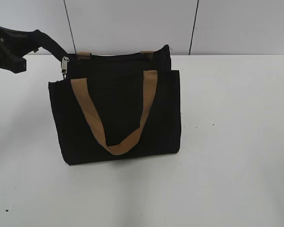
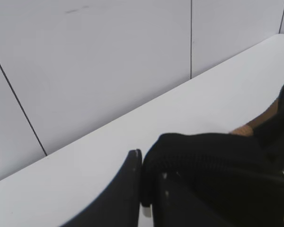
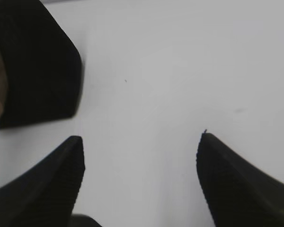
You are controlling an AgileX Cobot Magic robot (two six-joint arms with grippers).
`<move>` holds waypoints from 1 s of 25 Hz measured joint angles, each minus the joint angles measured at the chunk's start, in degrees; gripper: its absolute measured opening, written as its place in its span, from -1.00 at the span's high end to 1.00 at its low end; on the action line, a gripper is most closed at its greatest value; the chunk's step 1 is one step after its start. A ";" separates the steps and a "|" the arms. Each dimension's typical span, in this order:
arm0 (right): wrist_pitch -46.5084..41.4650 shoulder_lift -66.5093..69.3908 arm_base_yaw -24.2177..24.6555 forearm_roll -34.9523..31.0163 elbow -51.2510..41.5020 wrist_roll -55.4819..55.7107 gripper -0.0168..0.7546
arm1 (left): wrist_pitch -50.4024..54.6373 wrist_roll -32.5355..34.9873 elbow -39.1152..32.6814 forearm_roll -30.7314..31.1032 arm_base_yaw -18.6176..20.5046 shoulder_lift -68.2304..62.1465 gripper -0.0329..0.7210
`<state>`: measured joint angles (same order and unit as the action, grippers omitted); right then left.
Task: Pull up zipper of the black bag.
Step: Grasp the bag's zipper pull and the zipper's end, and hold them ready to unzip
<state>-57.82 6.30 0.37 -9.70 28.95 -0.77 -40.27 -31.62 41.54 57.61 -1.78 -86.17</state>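
The zipper (image 1: 65, 65), a small silver pull tab, hangs at the upper corner of the black bag (image 1: 118, 113) nearest the left end effector (image 1: 47, 45), at the end of the zip line along the bag's top. The left end effector reaches in from outside that corner; in the left wrist view its fingers (image 2: 132, 189) appear closed on a fold of black fabric just beside the pull, presumably to anchor the bag so the zip line stays taut. The right end effector (image 3: 139, 161) hovers spread wide and empty over the bare white counter (image 3: 180, 71), the bag's far corner just beyond one fingertip.
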 joint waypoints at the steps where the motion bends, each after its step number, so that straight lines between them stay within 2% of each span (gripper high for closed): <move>1: 1.98 0.68 0.00 -1.57 0.12 0.00 -0.51 | 0.00 -0.13 0.10 -0.26 0.00 0.01 0.83; 4: 7.62 4.64 0.00 -6.48 0.25 -1.14 -0.51 | 0.12 -0.48 0.10 -0.61 -0.19 0.01 0.83; 9: 10.77 17.58 0.00 -12.77 2.26 -11.71 -0.51 | 0.19 -0.55 0.17 -1.47 -1.80 0.01 0.83; 17: 10.08 44.73 -0.96 -13.98 18.81 -16.78 -0.51 | 0.49 -0.62 1.13 -3.95 -2.60 -0.06 0.83; 21: 9.47 54.68 -9.01 -13.31 27.12 -14.10 -0.51 | 0.77 -0.69 2.25 -4.36 -2.66 -0.22 0.83; 25: 9.47 65.11 -21.77 -8.24 35.48 -5.28 -0.51 | 1.64 -0.69 2.53 -4.36 -2.66 -0.22 0.83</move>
<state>-48.35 71.41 -21.40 -17.94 64.43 -6.05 -38.64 -32.31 44.07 53.26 -4.44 -86.38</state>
